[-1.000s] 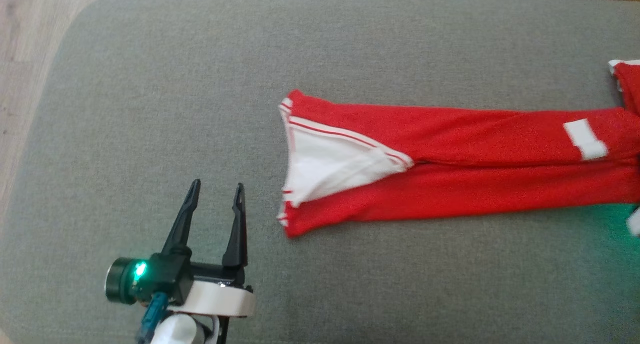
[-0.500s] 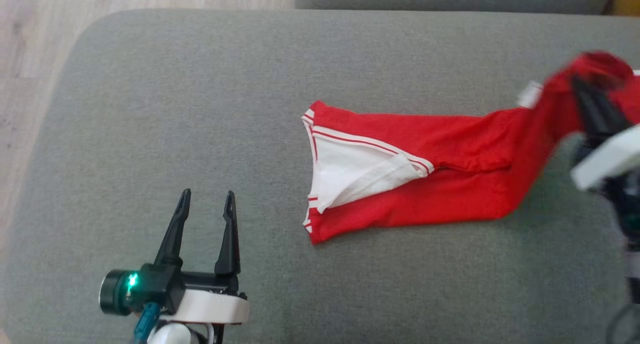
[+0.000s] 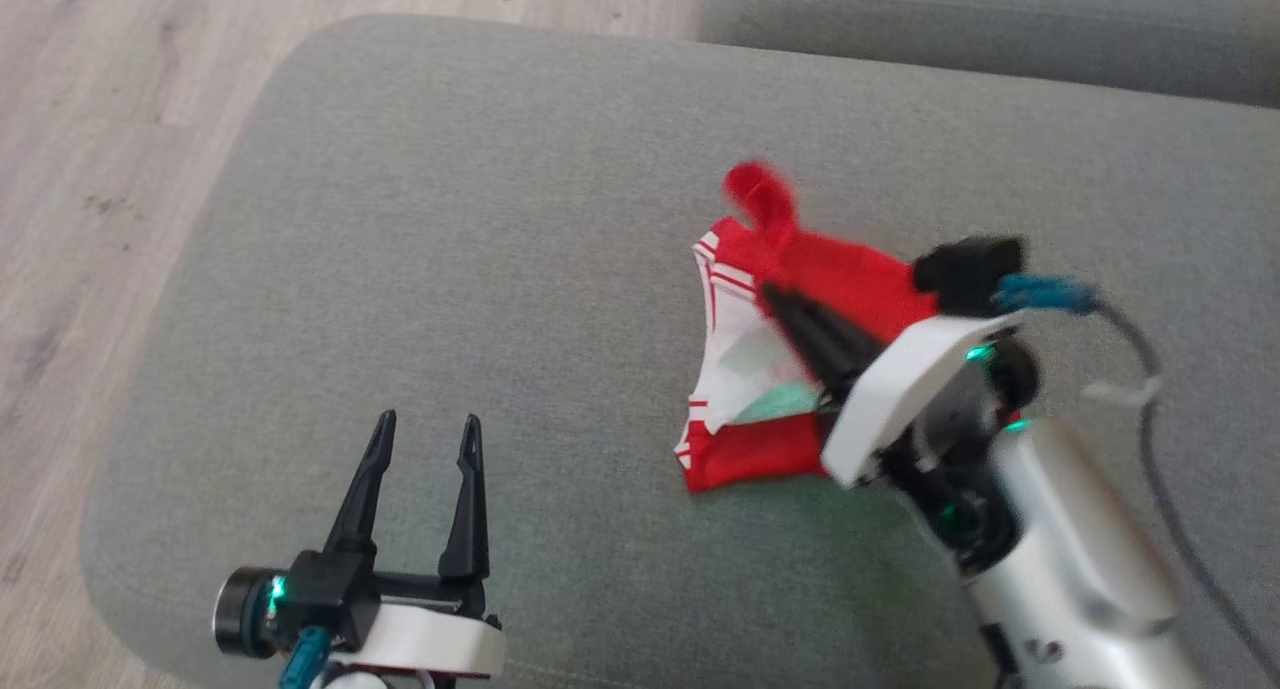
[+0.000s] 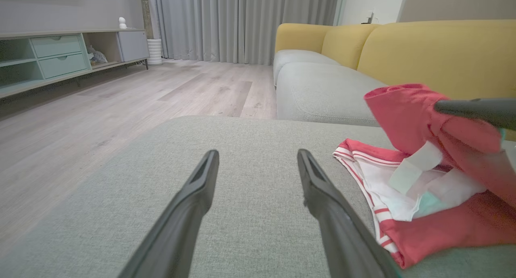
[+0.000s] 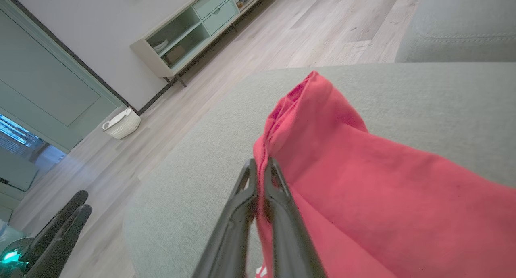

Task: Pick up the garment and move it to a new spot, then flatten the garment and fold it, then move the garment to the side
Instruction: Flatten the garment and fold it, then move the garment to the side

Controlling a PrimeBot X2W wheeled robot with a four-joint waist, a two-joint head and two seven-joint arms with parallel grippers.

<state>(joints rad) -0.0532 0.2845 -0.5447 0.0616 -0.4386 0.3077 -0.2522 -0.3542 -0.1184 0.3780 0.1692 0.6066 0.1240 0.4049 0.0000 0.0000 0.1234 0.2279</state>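
The garment [image 3: 860,274] is red with white trim and a white inside, and it lies on the grey sofa cushion [image 3: 480,219]. My right gripper [image 3: 772,294] is shut on one red end of it. That end is lifted and doubled back over the part still lying flat, and a red tip pokes up past the fingers. The right wrist view shows the fingers pinching the red cloth [image 5: 363,181] at my right gripper [image 5: 260,165]. My left gripper [image 3: 425,431] stands open and holds nothing, low on the cushion to the left of the garment [image 4: 427,229].
Pale wooden floor [image 3: 90,169] lies past the cushion's rounded left edge. A second grey cushion [image 3: 1000,29] adjoins at the back. The left wrist view shows a yellow sofa back [image 4: 423,48] and a low cabinet [image 4: 60,56]. A white basket [image 5: 121,124] stands on the floor.
My right gripper has swung left with the garment's far end, doubling the long red cloth back over itself. The camera has shifted too. The left gripper stays open but has moved a little to the left.
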